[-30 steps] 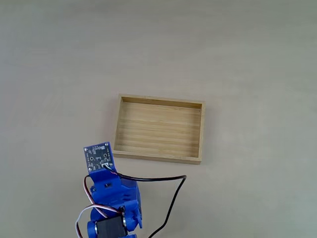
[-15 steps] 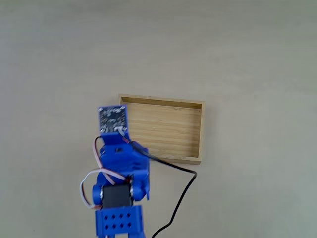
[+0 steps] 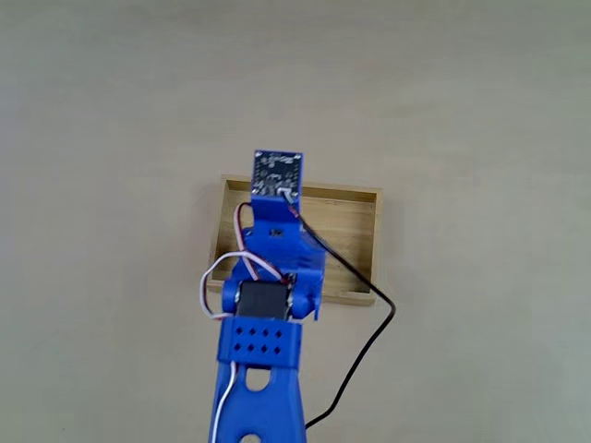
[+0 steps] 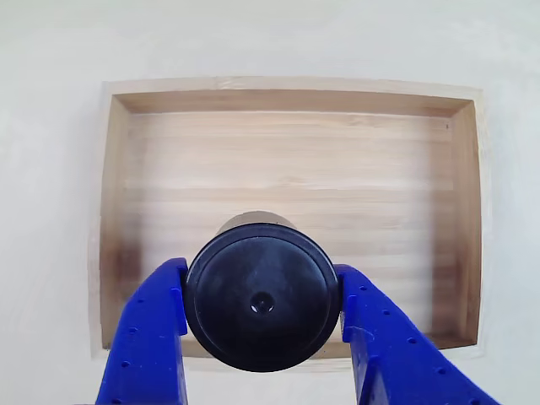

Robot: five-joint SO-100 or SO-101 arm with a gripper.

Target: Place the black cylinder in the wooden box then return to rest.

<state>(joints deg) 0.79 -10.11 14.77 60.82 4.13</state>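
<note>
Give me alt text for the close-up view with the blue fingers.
A blue gripper clamps the black cylinder between its fingers, above the near edge of the wooden box, which rests on a pale table.

The black cylinder [image 4: 261,302], round-topped with a small central dimple, was clamped between blue jaws above the near part of the shallow, striped-grain wooden box [image 4: 291,97].

- The blue plastic claw [image 4: 261,325] grips the short black cylinder [image 4: 260,302] on both sides.
- Beneath them lies the shallow rectangular light-wood box [image 4: 291,160] on the pale counter [image 4: 51,51].
</note>
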